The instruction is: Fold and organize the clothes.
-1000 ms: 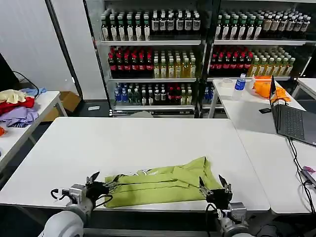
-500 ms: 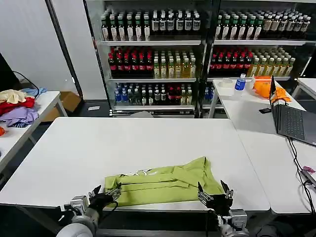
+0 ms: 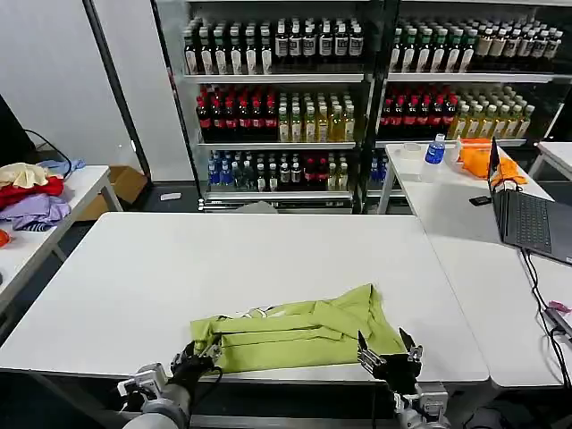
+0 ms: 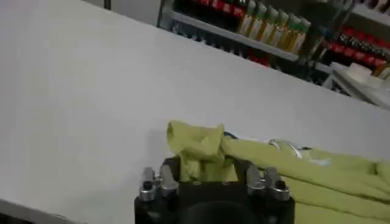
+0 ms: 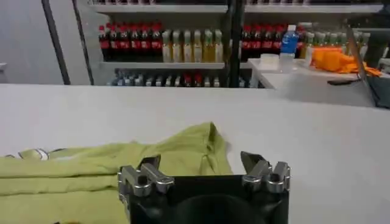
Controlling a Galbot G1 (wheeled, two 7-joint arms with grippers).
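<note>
The clothes are one lime t-shirt (image 3: 299,331), folded into a long band near the front edge of the white table (image 3: 223,259). My left gripper (image 3: 193,361) is at the shirt's left end, shut on a bunched-up corner of fabric (image 4: 196,141) that stands up between its fingers (image 4: 207,173). My right gripper (image 3: 389,354) sits at the shirt's right end by the table's front edge. It is open (image 5: 200,164), with the shirt's edge (image 5: 183,152) lying just ahead of its fingers and nothing held. A bit of white print (image 4: 283,146) peeks out from a fold.
A laptop (image 3: 532,222) with a cable sits on the right table, along with an orange cloth (image 3: 483,156) and a blue bottle (image 3: 435,149). A heap of red, lilac and cream garments (image 3: 31,192) lies on the left table. Drink shelves (image 3: 277,107) stand behind.
My left gripper slid right and down to the shirt's left end and closed on its corner, bunching the fabric. The right gripper shifted slightly and stayed open.
</note>
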